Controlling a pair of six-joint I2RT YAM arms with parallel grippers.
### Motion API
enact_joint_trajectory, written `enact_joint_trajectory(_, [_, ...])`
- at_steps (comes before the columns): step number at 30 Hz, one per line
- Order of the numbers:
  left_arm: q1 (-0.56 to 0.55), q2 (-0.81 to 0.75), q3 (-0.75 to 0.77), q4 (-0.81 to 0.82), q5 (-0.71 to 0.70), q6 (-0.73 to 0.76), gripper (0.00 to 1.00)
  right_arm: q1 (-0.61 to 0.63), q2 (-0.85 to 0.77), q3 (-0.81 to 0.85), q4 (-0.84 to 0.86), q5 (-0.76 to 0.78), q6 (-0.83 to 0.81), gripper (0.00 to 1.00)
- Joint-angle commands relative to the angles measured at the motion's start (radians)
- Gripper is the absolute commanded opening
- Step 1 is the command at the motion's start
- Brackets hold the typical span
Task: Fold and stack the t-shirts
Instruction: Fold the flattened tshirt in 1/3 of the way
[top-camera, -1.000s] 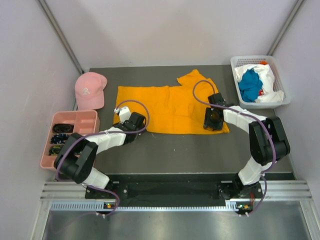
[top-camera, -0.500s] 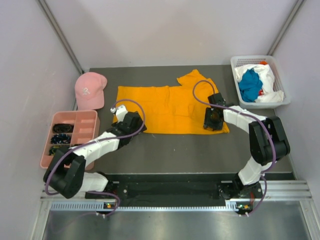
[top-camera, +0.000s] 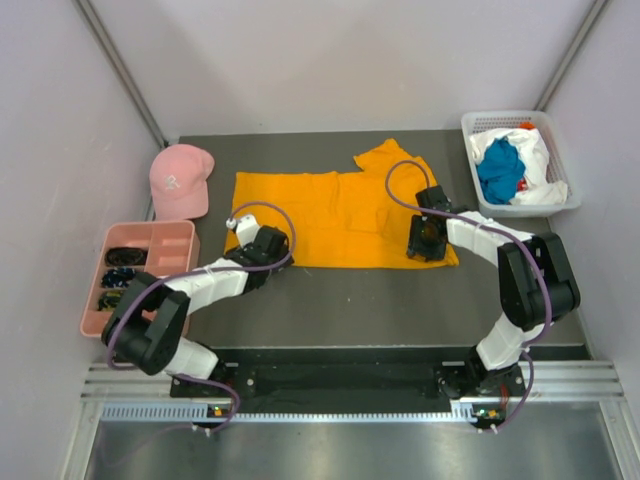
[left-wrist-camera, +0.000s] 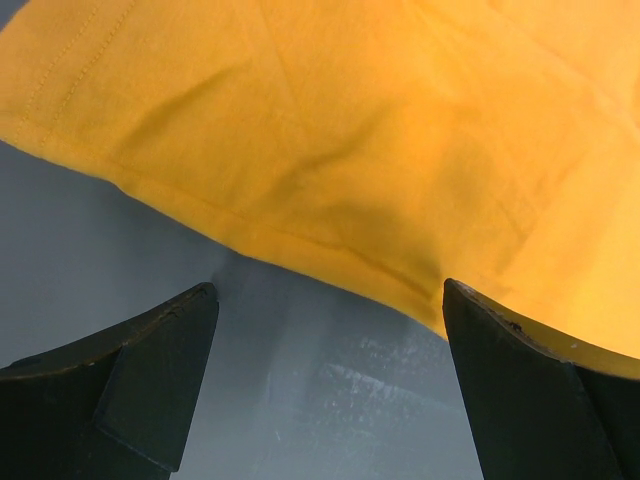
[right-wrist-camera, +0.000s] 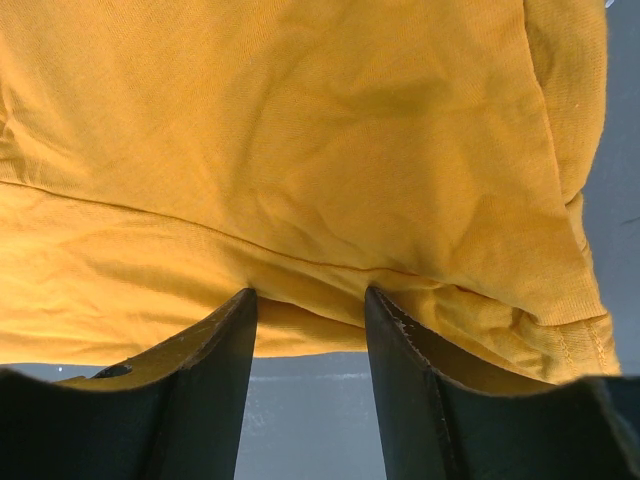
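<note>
Shifting back slightly, the left gripper (left-wrist-camera: 325, 385) is hovering wide open at the orange shirt's (top-camera: 340, 215) near-left hem, lining up a matching pinch (none yet). Right gripper (right-wrist-camera: 308, 375) is half-closed at the near-right hem, ready for folding.

Both wrist views crop the orange shirt (left-wrist-camera: 400, 130) at their edges. The tray (top-camera: 178, 240) contents (dark, small) stay unidentifiable, and the basket's (top-camera: 484, 122) white shirt (top-camera: 535, 160) lies partly under the teal shirt (top-camera: 499, 172).

Left hand (left-wrist-camera: 325, 330) low, jaws spread wide; right hand (right-wrist-camera: 308, 305) low, jaws half-closed.
</note>
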Motion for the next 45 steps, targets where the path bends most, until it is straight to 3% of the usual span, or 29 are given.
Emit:
enact_joint_trajectory(1, [0.004,0.06,0.049,0.024,-0.05,-0.006,0.99,0.007,0.003,0.015,-0.041,0.019,-0.009,0.48])
enact_joint_trajectory(11, [0.004,0.195,0.102,0.044,-0.066,-0.008,0.98,0.009,-0.003,0.003,-0.038,0.019,-0.01,0.48])
enact_joint_trajectory(15, [0.004,0.203,0.106,0.044,-0.061,-0.009,0.8,0.009,-0.002,0.001,-0.037,0.02,-0.01,0.48])
enact_joint_trajectory(18, [0.004,0.209,0.106,0.041,-0.058,-0.006,0.54,0.01,0.004,0.004,-0.034,0.02,-0.01,0.48])
enact_joint_trajectory(19, [0.004,0.208,0.106,0.038,-0.055,-0.006,0.24,0.009,0.006,0.004,-0.037,0.019,-0.012,0.48])
enact_joint_trajectory(21, [0.004,0.212,0.107,0.032,-0.058,-0.012,0.01,0.009,0.011,0.004,-0.032,0.017,-0.013,0.49])
enact_joint_trajectory(39, [0.004,0.059,0.035,-0.149,-0.049,-0.029,0.0,0.009,-0.068,-0.046,-0.049,0.06,0.022,0.49])
enact_joint_trajectory(42, [0.004,0.043,0.018,-0.155,-0.053,-0.028,0.0,0.009,-0.075,-0.062,-0.049,0.063,0.025,0.35])
enact_joint_trajectory(43, [0.004,0.043,0.02,-0.155,-0.05,-0.026,0.0,0.009,-0.071,-0.063,-0.049,0.065,0.025,0.21])
enact_joint_trajectory(45, [0.004,0.05,0.029,-0.157,-0.049,-0.025,0.0,0.009,-0.054,-0.065,-0.047,0.068,0.025,0.1])
